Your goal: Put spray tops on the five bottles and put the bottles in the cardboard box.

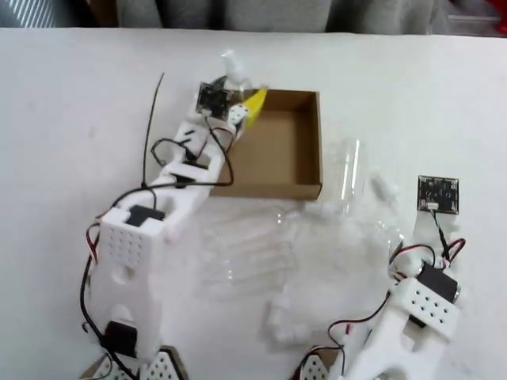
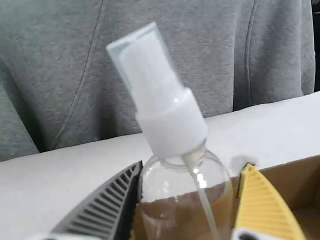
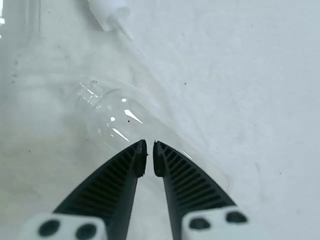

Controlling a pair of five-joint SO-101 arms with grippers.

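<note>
Capped bottle point(image 2: 181, 196), apparently over cardboard box point(image 1: 277, 154) corner

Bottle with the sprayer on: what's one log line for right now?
left tool: shut on capped bottle | place: at cardboard box corner | right tool: shut, above bare bottle on table | loose spray top nearby
</note>
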